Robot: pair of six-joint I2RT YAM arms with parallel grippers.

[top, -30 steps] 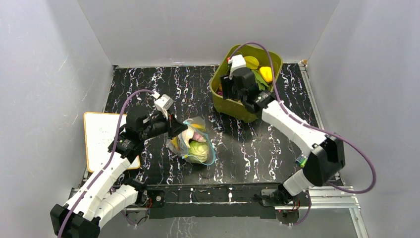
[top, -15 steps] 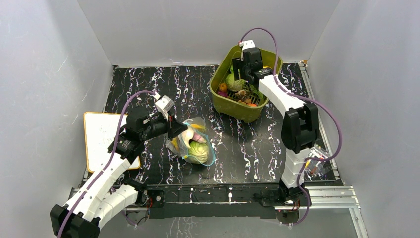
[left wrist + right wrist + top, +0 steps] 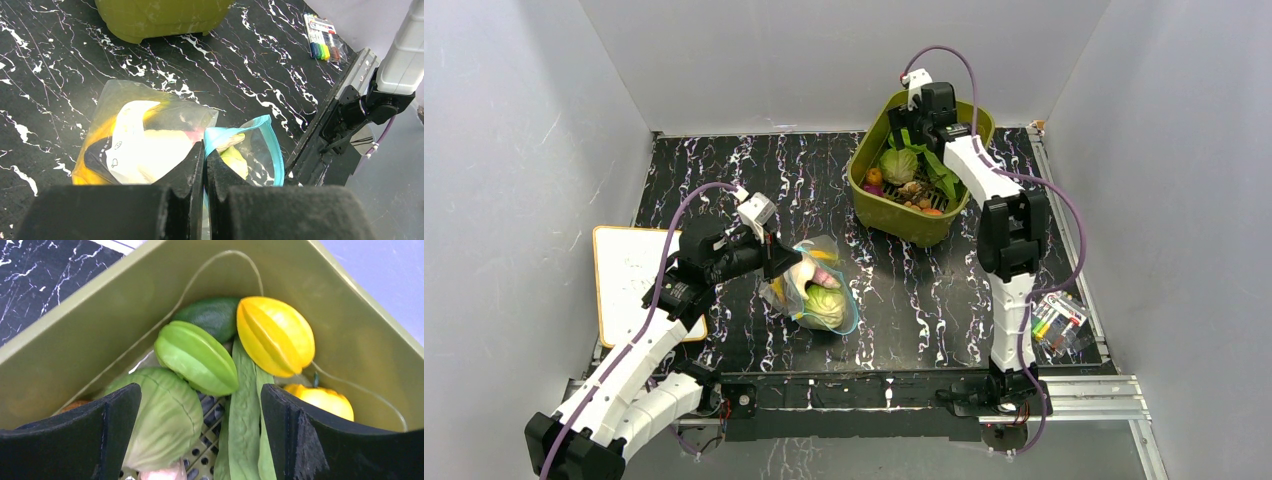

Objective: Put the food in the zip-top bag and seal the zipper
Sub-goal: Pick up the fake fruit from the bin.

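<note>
The zip-top bag (image 3: 816, 282) lies left of centre with a green cabbage (image 3: 826, 306) and other food inside. My left gripper (image 3: 780, 262) (image 3: 204, 150) is shut on the bag's light blue zipper (image 3: 272, 150) at the mouth. My right gripper (image 3: 912, 132) (image 3: 200, 392) hangs open inside the far corner of the olive tub (image 3: 892, 215). Between and beyond its fingers lie a green cabbage (image 3: 160, 415), a green star fruit (image 3: 197, 357), a yellow star fruit (image 3: 275, 335) and a long green leaf (image 3: 245, 415). Nothing is gripped there.
A white board (image 3: 634, 280) lies at the table's left edge. A pack of markers (image 3: 1054, 322) (image 3: 322, 37) sits at the right front. The tub's wall (image 3: 100, 330) rises close on both sides of the right fingers.
The right arm swung from the tub's near side to its far corner, and its jaws spread wider. The left gripper and the bag stayed put.
</note>
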